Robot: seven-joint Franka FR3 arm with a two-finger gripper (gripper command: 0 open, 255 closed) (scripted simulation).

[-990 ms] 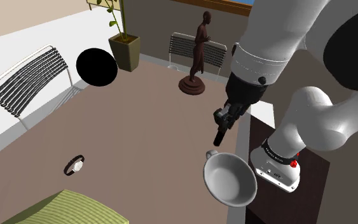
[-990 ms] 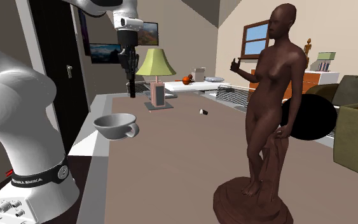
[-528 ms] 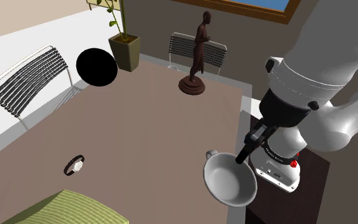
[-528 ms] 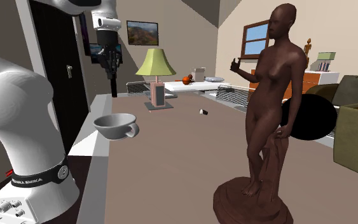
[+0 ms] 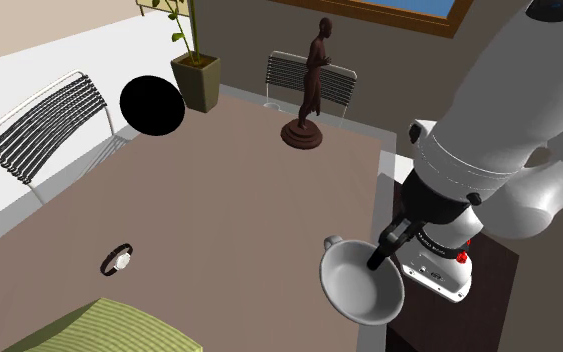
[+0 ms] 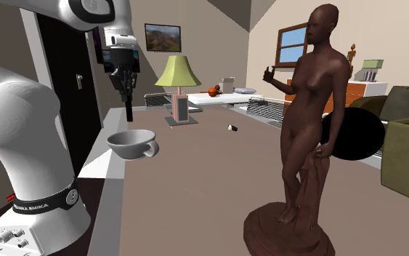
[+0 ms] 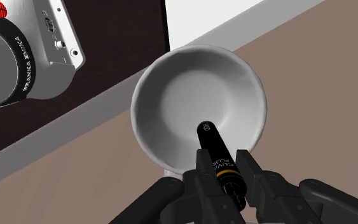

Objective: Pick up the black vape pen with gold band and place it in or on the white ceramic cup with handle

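You're at the placing step: the tool [image 7: 223, 164] is clamped on the black vape pen [image 7: 214, 147], which hangs tip-down above the white cup [image 7: 177, 89], clear of it, so next lower it inside and release.

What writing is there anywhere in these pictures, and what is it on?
"FRANKA EMIKA": black band on the arm's base.
"PLUS" below a word like "CUVIE", unsure: black vape pen in the gripper.
Mark near the pen's tip: too small to read.
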